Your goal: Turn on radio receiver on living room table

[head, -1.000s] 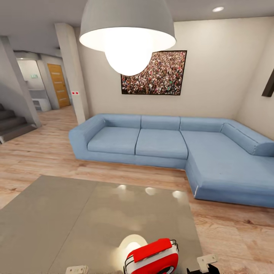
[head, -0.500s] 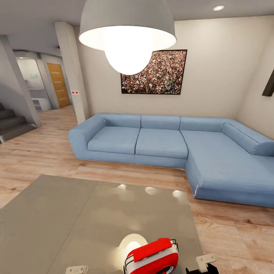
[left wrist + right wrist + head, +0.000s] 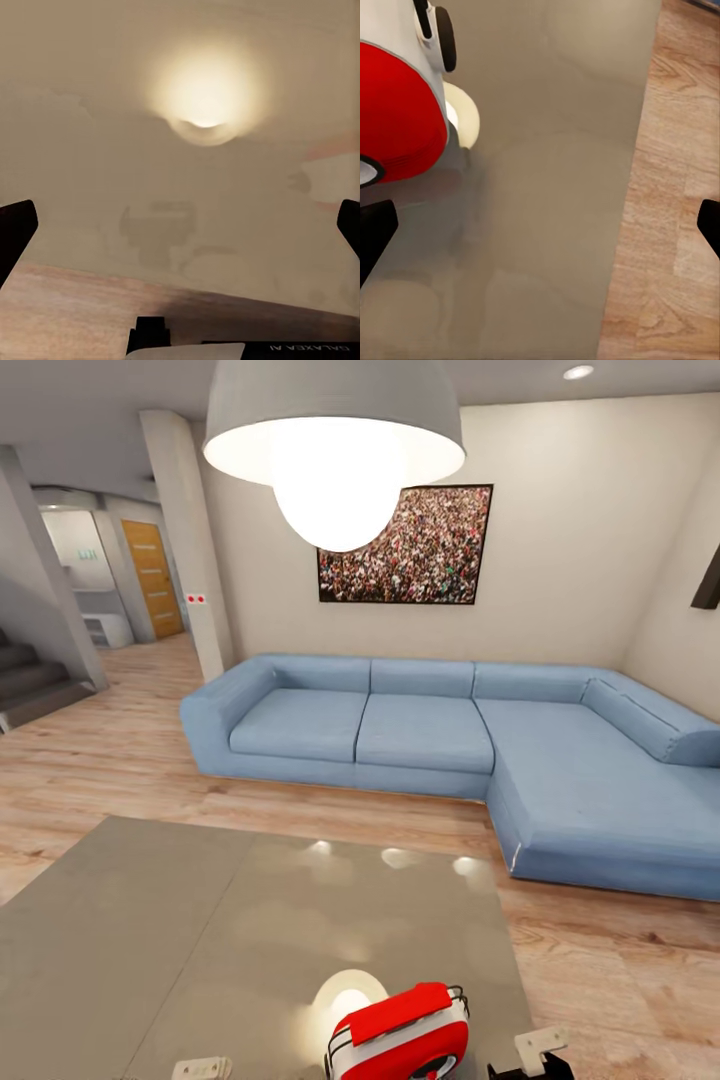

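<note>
One red radio receiver stands on its edge at the tabletop's near edge, by the right corner, long side running left-right, w/ dial face toward the robot. Both jaws are wide open & hold nothing.

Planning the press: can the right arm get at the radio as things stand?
Probably yes. The right gripper hovers open beside the radio near the table edge, with nothing visible between them.

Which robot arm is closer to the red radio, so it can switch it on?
Probably the right one. Its pincer sits just beside the radio on the table, and its wrist camera sees the radio's red face close by. The left pincer is farther away.
</note>
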You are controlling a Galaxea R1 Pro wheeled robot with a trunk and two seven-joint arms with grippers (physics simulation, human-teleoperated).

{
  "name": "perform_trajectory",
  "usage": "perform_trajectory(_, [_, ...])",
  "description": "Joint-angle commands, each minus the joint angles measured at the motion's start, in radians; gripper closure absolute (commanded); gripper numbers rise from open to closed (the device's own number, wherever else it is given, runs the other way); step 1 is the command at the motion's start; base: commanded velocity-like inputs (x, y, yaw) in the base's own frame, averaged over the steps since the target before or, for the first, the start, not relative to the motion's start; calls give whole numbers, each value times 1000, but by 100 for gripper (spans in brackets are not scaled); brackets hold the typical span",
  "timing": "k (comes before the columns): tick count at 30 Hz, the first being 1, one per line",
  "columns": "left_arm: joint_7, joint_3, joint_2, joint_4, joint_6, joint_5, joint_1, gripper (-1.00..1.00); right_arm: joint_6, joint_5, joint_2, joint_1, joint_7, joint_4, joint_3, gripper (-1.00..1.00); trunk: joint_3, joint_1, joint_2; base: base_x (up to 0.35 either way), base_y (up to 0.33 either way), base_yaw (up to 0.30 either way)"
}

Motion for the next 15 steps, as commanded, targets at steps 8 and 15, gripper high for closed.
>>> perform_trajectory(8, [0,0,0,0,-1,0,0,-100,-1,0,-2,0,0,0,0,-100,-13,0,0,0,0,0])
perform_trajectory(15, [0,1,0,0,-2,0,0,-100,-2,0,-3,0,1,0,0,-100,-24,0,0,0,0,0])
